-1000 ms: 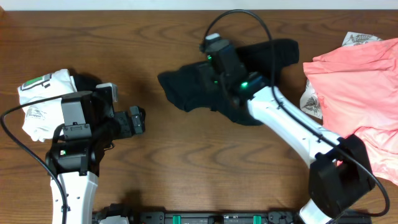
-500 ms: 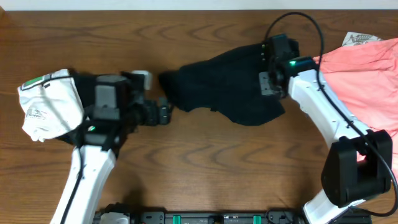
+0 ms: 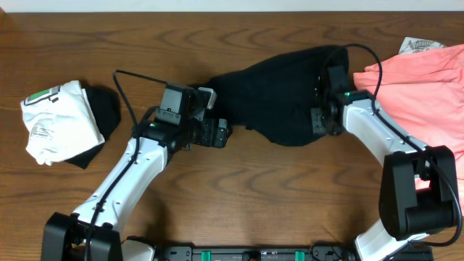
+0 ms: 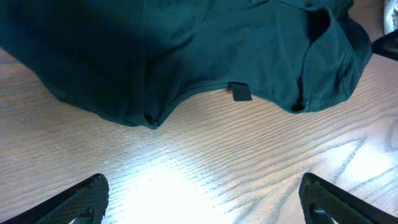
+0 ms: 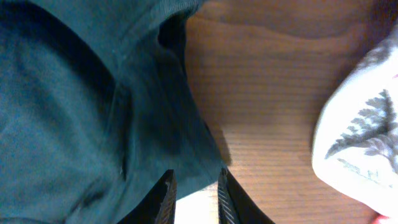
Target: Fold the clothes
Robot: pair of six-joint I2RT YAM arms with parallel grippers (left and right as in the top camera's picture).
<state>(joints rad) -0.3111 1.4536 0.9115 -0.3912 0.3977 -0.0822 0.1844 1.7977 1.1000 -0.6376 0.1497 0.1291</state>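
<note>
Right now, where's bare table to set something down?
Front centre, between left arm and right arm, below the black shirt. Also the back-left strip between white garment and shirt. Crowded at right: shirt, right arm, salmon-pink garment.

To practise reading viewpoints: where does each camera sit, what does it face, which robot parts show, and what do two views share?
Overhead: above the table, looking straight down; left arm and right arm show, black shirt between them.
Left wrist: low over the table, facing the shirt's neckline; left end effector open, tips at bottom corners.
Right wrist: close above the shirt's edge; right end effector fingers at bottom.
Shared: both wrist views show the black shirt.
</note>
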